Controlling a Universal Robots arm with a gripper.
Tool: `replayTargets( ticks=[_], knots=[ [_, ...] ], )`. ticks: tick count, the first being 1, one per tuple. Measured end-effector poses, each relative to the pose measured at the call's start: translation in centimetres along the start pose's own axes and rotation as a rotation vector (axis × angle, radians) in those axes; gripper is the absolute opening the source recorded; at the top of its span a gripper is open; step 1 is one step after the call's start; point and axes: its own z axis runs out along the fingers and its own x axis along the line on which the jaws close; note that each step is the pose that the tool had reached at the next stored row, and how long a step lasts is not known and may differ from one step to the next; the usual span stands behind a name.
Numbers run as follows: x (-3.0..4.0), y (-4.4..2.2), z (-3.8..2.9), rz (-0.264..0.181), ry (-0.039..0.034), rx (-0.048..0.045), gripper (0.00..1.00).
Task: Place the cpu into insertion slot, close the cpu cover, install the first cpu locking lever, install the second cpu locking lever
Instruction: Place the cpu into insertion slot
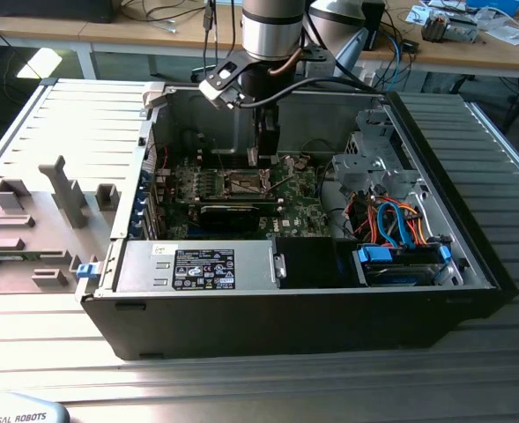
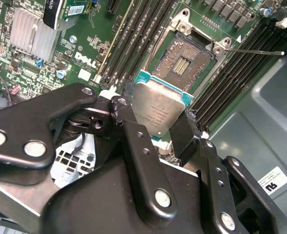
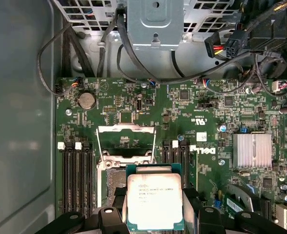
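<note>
Silvery cpu [image 2: 159, 108] in claw [image 2: 155, 116], seemingly above insertion slot [image 2: 184, 61].

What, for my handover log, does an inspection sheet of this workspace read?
Surface: ribbed metal table carrying the open computer case.
Job's things: cpu gripped, not seated; insertion slot bare; cpu cover raised.
Clutter: grey fixtures on the panel at the exterior view's left.
Grippers: gripper over the motherboard, jaws shut on the cpu's edges.
Cables: orange and blue cables in the case at the exterior view's right.
Surroundings: wooden desks behind.
</note>
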Motion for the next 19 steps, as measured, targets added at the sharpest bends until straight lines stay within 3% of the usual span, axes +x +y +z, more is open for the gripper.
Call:
replayTargets(
  ticks=[19],
  knots=[
    [0.02,0.0,0.32,0.007,-0.0001,0.0003,0.54]
  ],
)
